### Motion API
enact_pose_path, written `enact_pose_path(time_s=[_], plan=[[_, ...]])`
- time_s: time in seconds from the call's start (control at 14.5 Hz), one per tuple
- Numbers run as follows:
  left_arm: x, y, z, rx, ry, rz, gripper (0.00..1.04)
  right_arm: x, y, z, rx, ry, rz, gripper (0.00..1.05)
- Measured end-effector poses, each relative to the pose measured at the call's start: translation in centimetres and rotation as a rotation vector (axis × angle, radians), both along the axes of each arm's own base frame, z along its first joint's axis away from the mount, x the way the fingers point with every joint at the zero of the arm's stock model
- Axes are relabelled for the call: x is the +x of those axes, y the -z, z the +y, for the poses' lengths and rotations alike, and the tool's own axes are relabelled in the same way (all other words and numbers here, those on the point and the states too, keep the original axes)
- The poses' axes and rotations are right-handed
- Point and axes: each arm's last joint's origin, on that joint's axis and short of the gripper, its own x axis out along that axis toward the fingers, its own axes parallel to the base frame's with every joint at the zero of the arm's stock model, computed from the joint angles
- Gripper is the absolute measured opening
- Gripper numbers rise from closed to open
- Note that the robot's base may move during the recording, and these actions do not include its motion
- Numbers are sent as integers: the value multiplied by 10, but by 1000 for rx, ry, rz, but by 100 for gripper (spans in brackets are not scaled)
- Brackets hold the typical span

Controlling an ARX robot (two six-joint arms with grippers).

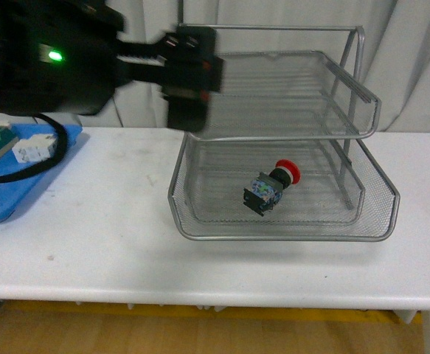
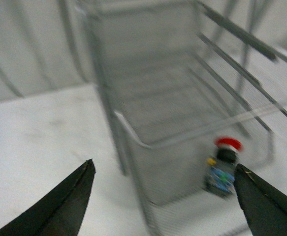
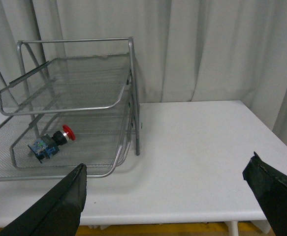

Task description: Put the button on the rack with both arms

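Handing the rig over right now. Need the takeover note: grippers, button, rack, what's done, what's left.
Left gripper: open, empty, raised beside the upper tier of the rack.
Right gripper: open, empty, well apart from the rack, not in the front view.
Button: lying on its side in the rack's lowest tier, nothing touching it.
Done: the button is on the rack.
Left: probably only pulling both arms clear.
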Motion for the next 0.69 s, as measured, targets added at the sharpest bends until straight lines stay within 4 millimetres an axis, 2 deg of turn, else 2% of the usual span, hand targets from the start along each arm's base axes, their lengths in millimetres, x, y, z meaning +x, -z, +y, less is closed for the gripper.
enact_pose_path(time_s=[0.07, 0.21, 0.34, 0.48, 0.69], plan=[[-23, 2, 30, -29, -197, -156, 74, 0, 0, 0, 0, 1, 0, 98], [-57, 10, 74, -70, -375, -291, 50, 0, 0, 0, 0, 1, 0, 98], [-80, 28, 85, -61, -326, -257, 25, 0, 0, 0, 0, 0, 0, 98], [-98, 34, 98, -66, -337, -264, 2, 0, 0, 0, 0, 1, 0, 98], [-120, 43, 110, -58, -335, -256, 2, 0, 0, 0, 0, 1, 0, 98]])
